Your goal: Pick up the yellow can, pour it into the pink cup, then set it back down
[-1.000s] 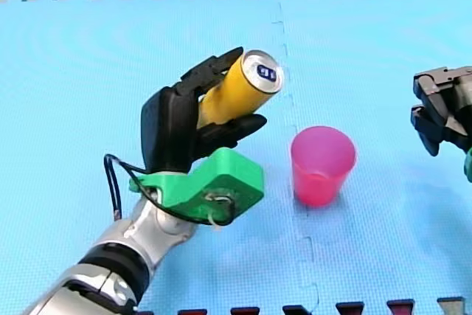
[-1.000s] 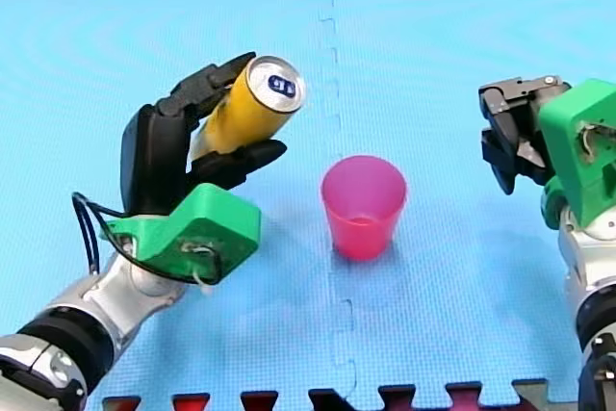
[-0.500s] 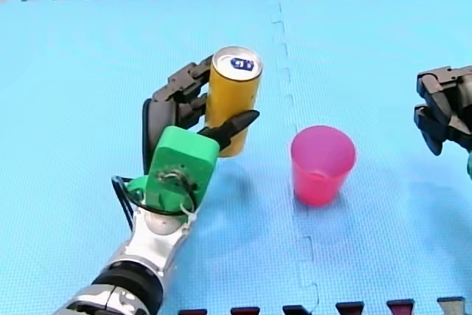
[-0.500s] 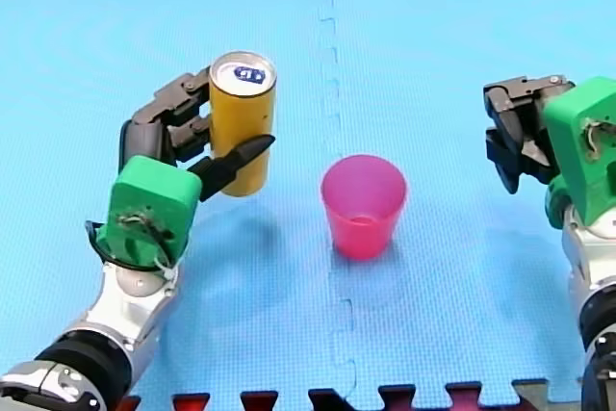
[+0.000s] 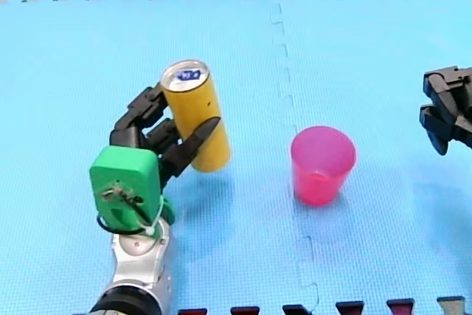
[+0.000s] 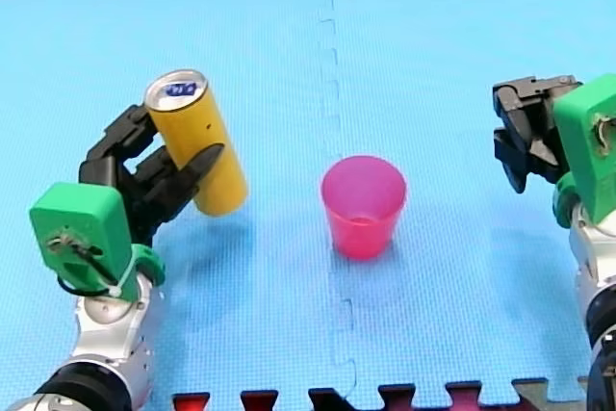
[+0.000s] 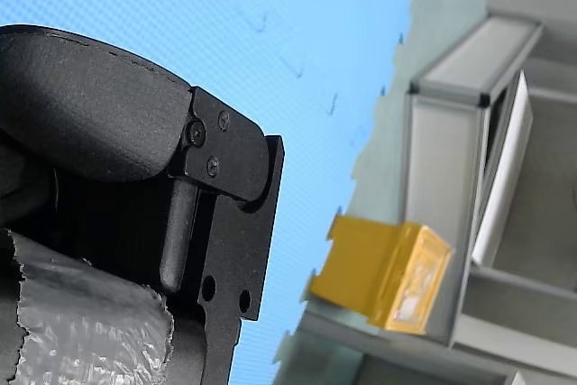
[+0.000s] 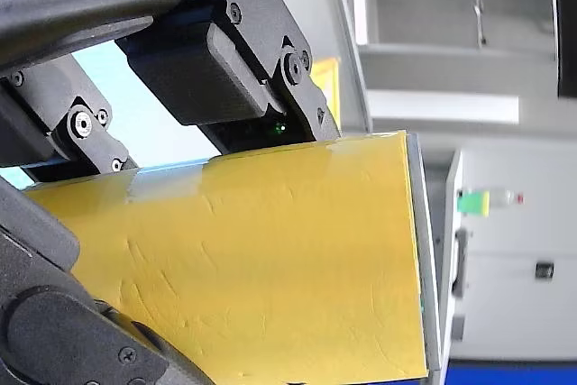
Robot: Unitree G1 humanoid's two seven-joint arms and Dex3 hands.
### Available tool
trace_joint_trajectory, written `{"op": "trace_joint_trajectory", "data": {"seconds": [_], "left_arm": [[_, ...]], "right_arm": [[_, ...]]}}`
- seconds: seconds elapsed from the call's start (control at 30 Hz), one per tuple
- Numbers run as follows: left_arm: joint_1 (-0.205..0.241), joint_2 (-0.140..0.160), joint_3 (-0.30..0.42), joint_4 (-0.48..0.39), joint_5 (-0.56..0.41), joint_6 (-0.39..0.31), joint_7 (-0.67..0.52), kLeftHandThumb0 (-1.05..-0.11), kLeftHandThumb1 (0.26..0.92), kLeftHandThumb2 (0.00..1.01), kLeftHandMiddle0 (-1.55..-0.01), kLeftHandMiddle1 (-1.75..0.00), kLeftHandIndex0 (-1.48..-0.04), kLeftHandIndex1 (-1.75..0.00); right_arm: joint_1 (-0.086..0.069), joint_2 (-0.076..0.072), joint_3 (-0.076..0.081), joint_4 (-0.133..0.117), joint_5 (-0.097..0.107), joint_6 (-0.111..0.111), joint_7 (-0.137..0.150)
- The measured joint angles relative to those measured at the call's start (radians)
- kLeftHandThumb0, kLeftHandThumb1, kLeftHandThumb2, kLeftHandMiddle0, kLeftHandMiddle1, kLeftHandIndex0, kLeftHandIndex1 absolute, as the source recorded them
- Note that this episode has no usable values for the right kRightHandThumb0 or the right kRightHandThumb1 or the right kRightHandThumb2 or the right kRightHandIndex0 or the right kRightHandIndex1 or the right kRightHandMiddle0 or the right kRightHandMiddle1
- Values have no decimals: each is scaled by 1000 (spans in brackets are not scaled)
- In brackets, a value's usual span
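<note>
A yellow can [image 5: 193, 105] with a silver top is in my left hand [image 5: 173, 127], left of the mat's middle. It stands nearly upright, its top leaning a little to the left. Its base is low over the blue mat [image 5: 243, 241]; I cannot tell whether it touches. The second wrist view shows the can's yellow side [image 8: 270, 259] pressed between black fingers [image 8: 225, 69]. The pink cup [image 5: 322, 164] stands upright to the right of the can, a hand's width away. My right hand [image 5: 446, 108] holds nothing and hangs at the right edge, right of the cup.
A jigsaw seam [image 5: 284, 79] runs down the mat just left of the cup. Red and black blocks [image 5: 346, 307] line the near edge. In the first wrist view a yellow box [image 7: 388, 272] sits at the mat's edge, in front of a grey shelf.
My left hand has swung left and down with the can, taking it from tipped toward the cup to nearly upright, farther from the cup. The right hand has barely shifted.
</note>
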Motion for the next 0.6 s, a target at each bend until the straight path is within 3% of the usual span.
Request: {"op": "trace_joint_trajectory", "data": {"seconds": [0.27, 0.6], "left_arm": [[25, 14, -5, -28, 56, 17, 57, -370, 821, 0, -1253, -11, -1183, 0], [48, 18, -36, -26, 145, -6, 149, -373, 826, 2, -1233, -1, -1177, 0]], "right_arm": [[0, -11, -15, 1, 12, 7, 25], [-2, -17, -19, 3, 12, 20, 7]]}}
